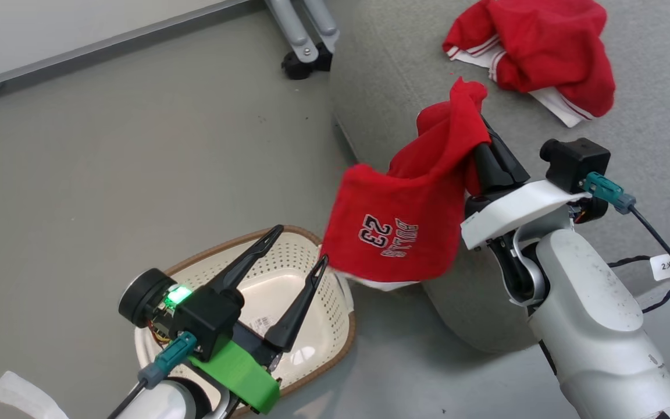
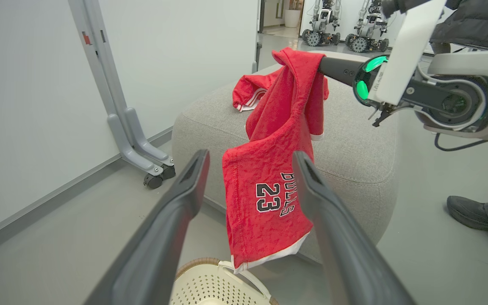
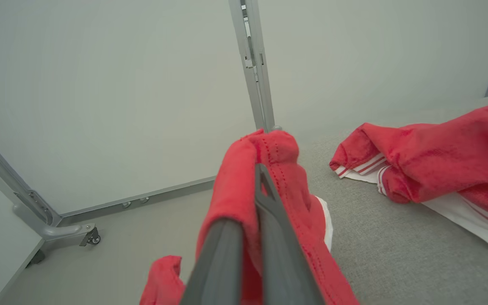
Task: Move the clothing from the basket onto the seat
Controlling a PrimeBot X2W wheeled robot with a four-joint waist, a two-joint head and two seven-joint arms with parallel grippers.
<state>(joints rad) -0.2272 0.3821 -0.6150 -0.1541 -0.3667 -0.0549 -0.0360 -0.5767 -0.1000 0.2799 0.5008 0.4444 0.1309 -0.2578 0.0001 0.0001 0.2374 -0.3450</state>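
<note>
While the left gripper (image 1: pixel 302 243) hovers at the lower left of the head view with its two dark fingers spread wide and nothing between them, the basket (image 1: pixel 335 314) sits on the grey floor directly beneath it, a small label showing on its smooth bottom. In the left wrist view the same parted fingers (image 2: pixel 184 190) frame the hanging cloth, and the basket's brown rim (image 2: pixel 201 262) peeks in at the bottom edge. Further back on the left, a grey wheeled stand (image 2: pixel 136 142) rests against the pale wall.

Moving rightward, the red jersey (image 1: pixel 396 227) hangs in the air with its "BULLS 23" print turned sideways. Its white-trimmed hem dangles just beside the basket's right rim, in front of the rounded corner of the seat (image 1: pixel 649 116). Whether the cloth brushes the upholstery cannot be told. The right gripper (image 1: pixel 495 154) is clamped tight on the jersey's upper fold, which bunches over and hides its fingertips. The right wrist view shows the two fingers pressed together with red fabric (image 3: pixel 235 190) draped on either side.

Farthest right, the red shorts (image 1: pixel 544 52) lie crumpled on top of the seat, striped white trim showing, well apart from the jersey. A person's dark shoe (image 2: pixel 468 209) stands on the floor beside the seat's far side.
</note>
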